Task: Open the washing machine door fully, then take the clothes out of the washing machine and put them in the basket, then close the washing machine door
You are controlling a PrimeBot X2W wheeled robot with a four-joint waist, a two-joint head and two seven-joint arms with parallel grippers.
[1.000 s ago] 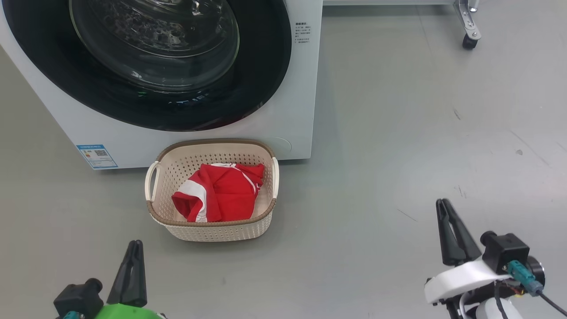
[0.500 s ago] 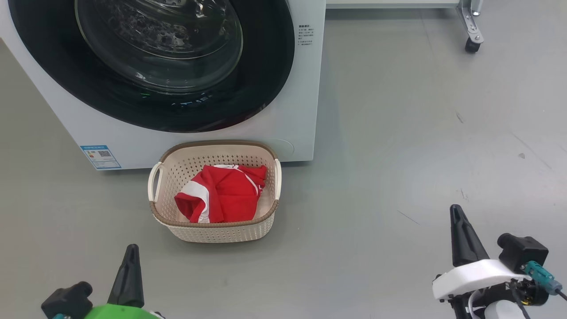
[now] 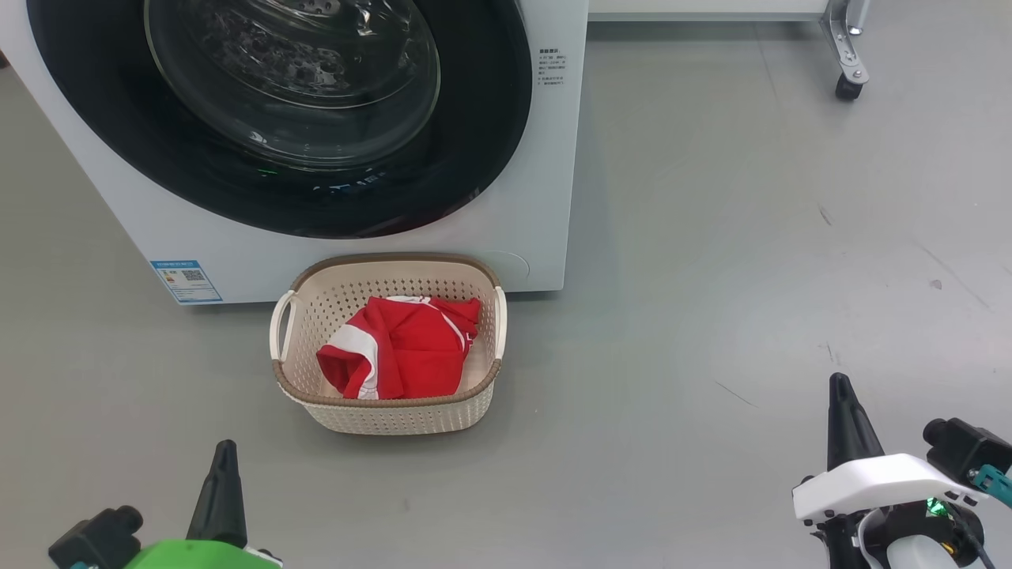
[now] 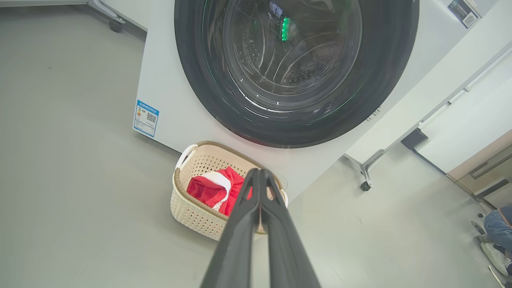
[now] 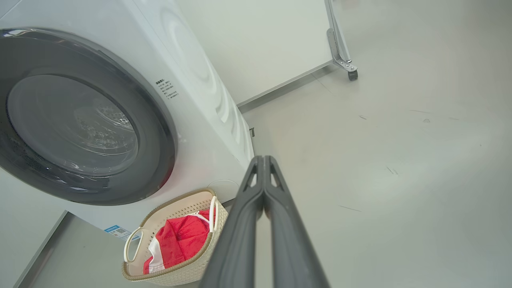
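The white washing machine [image 3: 545, 197] stands at the back, and its black-rimmed glass door [image 3: 292, 87] lies flat against its front, closed. In front of it on the floor sits the cream basket [image 3: 395, 415] with red clothes [image 3: 399, 356] with white trim inside. My left gripper [image 3: 224, 452] hangs at the lower left, well short of the basket, shut and empty. My right gripper [image 3: 840, 385] is at the lower right over bare floor, also shut and empty. The left wrist view shows the door [image 4: 296, 68], the basket [image 4: 192, 208] and the clothes [image 4: 208, 190] beyond the closed left gripper [image 4: 259, 172]. The right wrist view shows the right gripper [image 5: 263, 159] with fingertips together.
Grey floor [image 3: 751, 261] spreads open to the right of the machine. A metal frame leg with a caster [image 3: 847, 85] stands at the far right back. A blue label [image 3: 186, 280] marks the machine's lower left. A person's shoe and leg [image 4: 496, 240] show at the right edge of the left wrist view.
Both grippers have closed from slightly open and dropped lower in the head view. The whole picture shifted a little, so the camera moved. Basket and door stay put.
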